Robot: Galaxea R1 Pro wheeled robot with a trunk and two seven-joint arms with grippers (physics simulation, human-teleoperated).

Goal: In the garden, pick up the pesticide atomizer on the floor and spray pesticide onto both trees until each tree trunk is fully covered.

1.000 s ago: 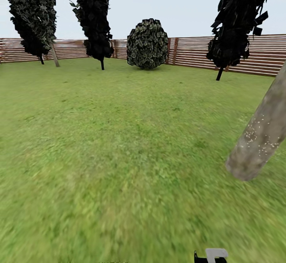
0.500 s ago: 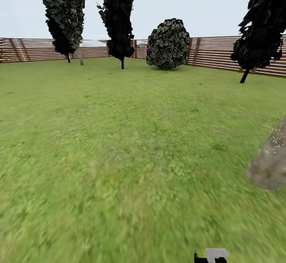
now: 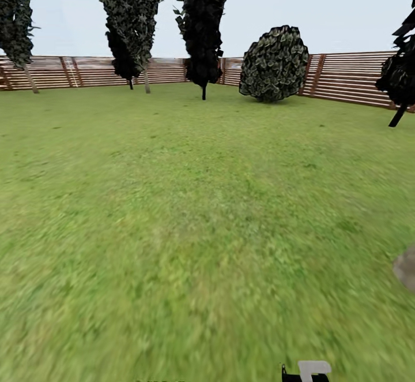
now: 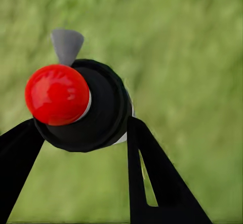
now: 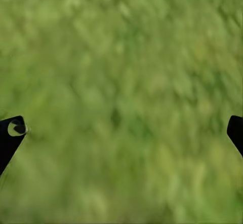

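Observation:
In the left wrist view my left gripper point(image 4: 81, 133) is shut on the pesticide atomizer point(image 4: 96, 112), a dark round bottle with a red top point(image 4: 56, 95) and a grey nozzle point(image 4: 66, 44), held over blurred grass. My right gripper point(image 5: 124, 130) is open above the lawn, its black fingertips point(image 5: 11, 133) far apart with nothing between them. The base of a thick grey-brown tree trunk point(image 3: 407, 268) just shows at the head view's right edge. Dark-leaved trees point(image 3: 131, 18) stand far off by the fence.
Green lawn point(image 3: 190, 209) stretches ahead to a brown slatted fence point(image 3: 346, 79). A round bush point(image 3: 275, 63) stands at the back right, another dark tree point(image 3: 203, 24) at back centre. A small black-and-pale robot part point(image 3: 313, 370) shows at the bottom edge.
The head camera has turned left, so the whole scene has slid right. The near tree trunk has slipped almost out of the right edge; another tree has come in at far left.

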